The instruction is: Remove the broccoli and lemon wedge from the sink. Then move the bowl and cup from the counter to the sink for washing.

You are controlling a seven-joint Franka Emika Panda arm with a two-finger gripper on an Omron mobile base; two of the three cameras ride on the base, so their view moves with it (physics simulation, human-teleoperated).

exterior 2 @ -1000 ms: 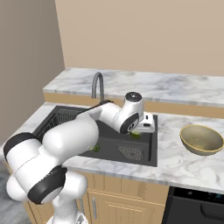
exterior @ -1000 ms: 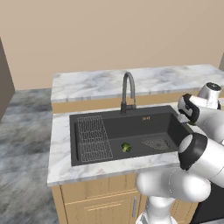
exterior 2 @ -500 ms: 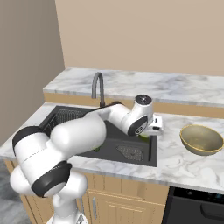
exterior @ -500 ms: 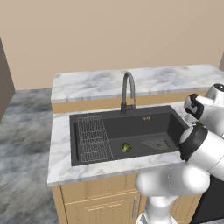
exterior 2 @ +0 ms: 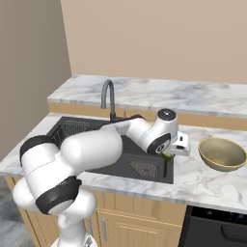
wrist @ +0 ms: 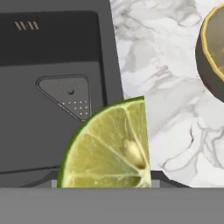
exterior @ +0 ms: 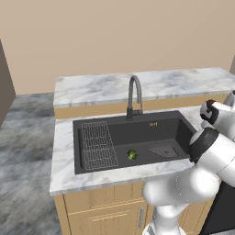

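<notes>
From the left base view, the broccoli [exterior: 132,154] sat on the floor of the sink [exterior: 137,135], between the wire rack [exterior: 97,144] and the drain strainer [exterior: 162,150], faucet [exterior: 134,96] behind it. In the right base view, the gripper [exterior 2: 167,157] hung right over the sink's right rim with the lemon wedge [exterior 2: 167,156] pinched in it, the bowl [exterior 2: 222,154] sitting nearby on the counter [exterior 2: 202,178]. Hand view was mostly lemon wedge [wrist: 109,146] up close, straddling the sink edge [wrist: 114,65] and marble, bowl [wrist: 211,57] at the corner.
</notes>
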